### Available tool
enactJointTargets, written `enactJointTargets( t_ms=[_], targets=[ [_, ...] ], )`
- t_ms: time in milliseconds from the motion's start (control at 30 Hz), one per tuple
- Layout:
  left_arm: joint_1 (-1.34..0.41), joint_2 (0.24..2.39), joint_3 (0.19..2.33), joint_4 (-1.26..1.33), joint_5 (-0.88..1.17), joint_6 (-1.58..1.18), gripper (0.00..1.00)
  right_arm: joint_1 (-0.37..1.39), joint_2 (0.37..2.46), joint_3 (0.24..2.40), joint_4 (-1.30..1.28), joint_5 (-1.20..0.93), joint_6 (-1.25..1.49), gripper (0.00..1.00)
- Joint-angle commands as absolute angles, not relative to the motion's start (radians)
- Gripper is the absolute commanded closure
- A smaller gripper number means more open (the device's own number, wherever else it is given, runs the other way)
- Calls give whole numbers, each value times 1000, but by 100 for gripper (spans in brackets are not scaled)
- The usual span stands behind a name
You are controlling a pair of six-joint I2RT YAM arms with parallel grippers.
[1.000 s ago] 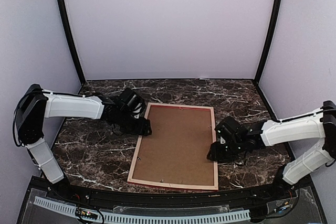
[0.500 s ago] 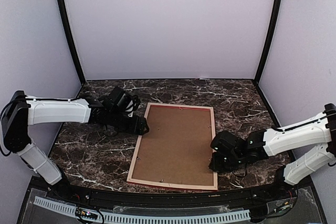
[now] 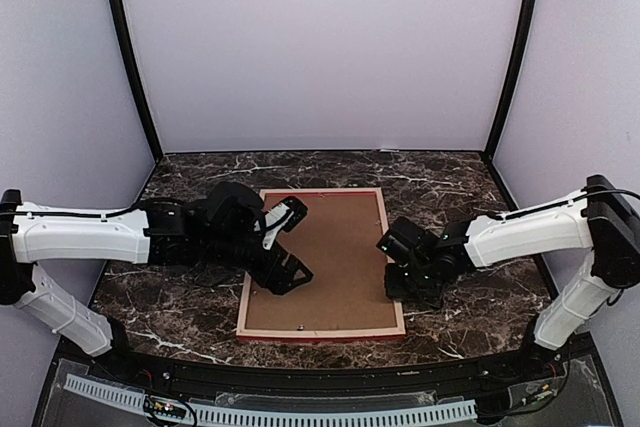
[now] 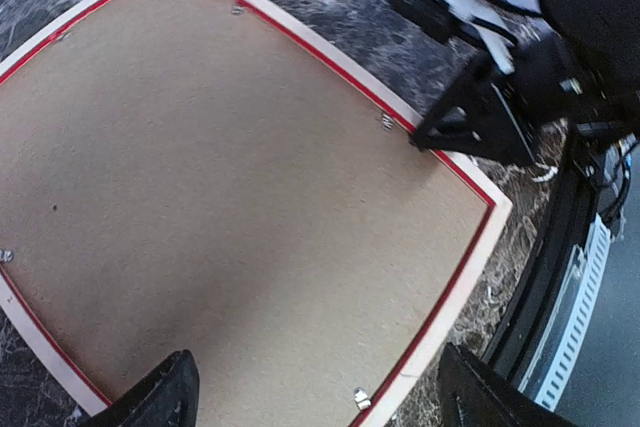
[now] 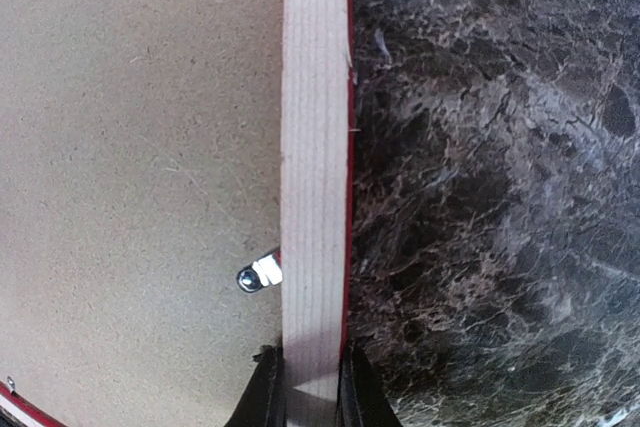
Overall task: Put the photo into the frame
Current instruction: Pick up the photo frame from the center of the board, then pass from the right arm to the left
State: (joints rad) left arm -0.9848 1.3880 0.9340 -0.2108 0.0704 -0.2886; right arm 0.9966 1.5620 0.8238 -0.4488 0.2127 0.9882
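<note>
The frame (image 3: 320,333) lies face down on the marble table, pale wood rails up with red edges showing. A brown backing board (image 3: 335,257) fills it. The photo is hidden. My right gripper (image 3: 394,267) is shut on the frame's right rail (image 5: 315,147), one finger on each side of it (image 5: 312,392). My left gripper (image 3: 291,243) is open and empty, hovering over the board's left part near the left rail. In the left wrist view its fingertips (image 4: 320,397) span the board (image 4: 230,167) and the near corner rail (image 4: 455,287).
Small metal clips (image 5: 258,274) stick out of the rails onto the board; another shows in the left wrist view (image 4: 361,398). Dark marble table (image 5: 500,197) surrounds the frame. Grey walls close in the back and sides. A black rail (image 3: 300,379) runs along the near edge.
The frame has slid left and turned square to the table, with my right gripper on its right rail. My left gripper has moved from the far left rail to over the board.
</note>
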Motion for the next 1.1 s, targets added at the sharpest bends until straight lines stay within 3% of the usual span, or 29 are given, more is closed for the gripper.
enactJointTargets(
  t_ms=[0,233,633,867,1067],
  targets=[
    [-1097,1337,927,-232,0,-103,15,951,1546,917,-488,193,902,100],
    [-1277,1405,990,-270,-165,39,6,892,1479,998,-589,82,805,100],
    [-1434,1634,1140,-342,-474,202,5,873,1438,1156,-759,-47,752,100],
    [-1478,1684,1169,-373,-617,235,12,871,1427,1173,-776,-74,757,100],
    [-1507,1707,1185,-382,-733,257,25,871,1424,1160,-762,-98,764,100]
  ],
)
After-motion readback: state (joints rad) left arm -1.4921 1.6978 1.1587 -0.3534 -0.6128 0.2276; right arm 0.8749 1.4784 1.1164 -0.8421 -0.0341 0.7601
